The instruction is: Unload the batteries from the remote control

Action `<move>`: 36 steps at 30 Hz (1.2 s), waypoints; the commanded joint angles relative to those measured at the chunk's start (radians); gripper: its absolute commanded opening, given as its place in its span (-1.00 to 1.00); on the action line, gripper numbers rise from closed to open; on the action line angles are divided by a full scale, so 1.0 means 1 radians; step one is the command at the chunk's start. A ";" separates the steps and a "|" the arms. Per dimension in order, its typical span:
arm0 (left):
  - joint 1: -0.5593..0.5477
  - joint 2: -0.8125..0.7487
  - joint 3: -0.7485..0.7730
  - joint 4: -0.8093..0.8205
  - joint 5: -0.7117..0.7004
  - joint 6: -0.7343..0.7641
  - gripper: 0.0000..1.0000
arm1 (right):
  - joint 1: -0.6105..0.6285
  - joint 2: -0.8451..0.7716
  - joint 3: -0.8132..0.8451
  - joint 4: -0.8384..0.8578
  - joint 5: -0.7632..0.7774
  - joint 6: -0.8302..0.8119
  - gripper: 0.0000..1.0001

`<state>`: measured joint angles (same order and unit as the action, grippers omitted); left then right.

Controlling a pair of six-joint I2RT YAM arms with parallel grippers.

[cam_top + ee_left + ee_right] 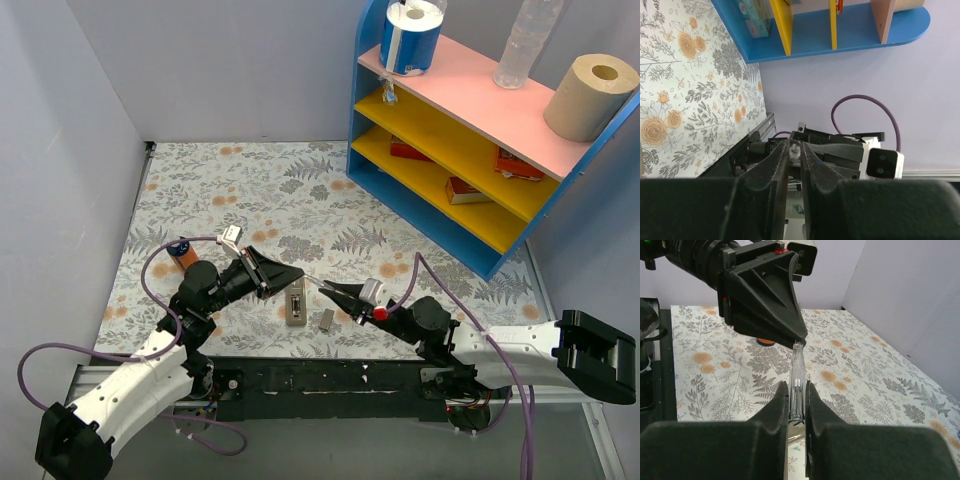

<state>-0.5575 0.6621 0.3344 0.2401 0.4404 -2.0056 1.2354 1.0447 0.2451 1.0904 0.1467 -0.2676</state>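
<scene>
The remote control (296, 303) lies grey back up on the floral cloth, just below the two grippers. The small grey lid (326, 319) lies to its right. No batteries show. The long thin stick (312, 282), clear-bodied with silvery metal inside, hangs above the remote between both grippers. My left gripper (298, 275) is opening at one end of the stick (795, 151). My right gripper (325, 290) is shut on the clear body of the stick (798, 365). In the right wrist view the left gripper (796, 343) meets the stick's far tip.
A blue shelf unit (420, 190) with pink and yellow boards stands at the back right, holding paper rolls, a clear bottle and red boxes. A small orange-topped object (180, 252) sits at the left by the left arm. Grey walls enclose the table.
</scene>
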 commanded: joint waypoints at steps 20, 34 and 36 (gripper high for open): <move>0.013 0.244 0.575 -0.820 -0.305 0.410 0.54 | -0.128 -0.115 0.586 -1.274 0.044 -0.257 -0.97; 0.304 0.462 0.410 -0.685 0.112 0.536 0.27 | -0.103 0.179 0.959 -1.730 -0.065 -0.435 -0.97; 0.306 0.499 0.393 -0.688 0.107 0.568 0.19 | -0.091 0.233 0.990 -1.761 -0.059 -0.443 -0.97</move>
<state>-0.2554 1.1206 0.7555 -0.4736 0.4561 -1.5166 1.1194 1.2175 1.1362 -0.5644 0.1009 -0.6563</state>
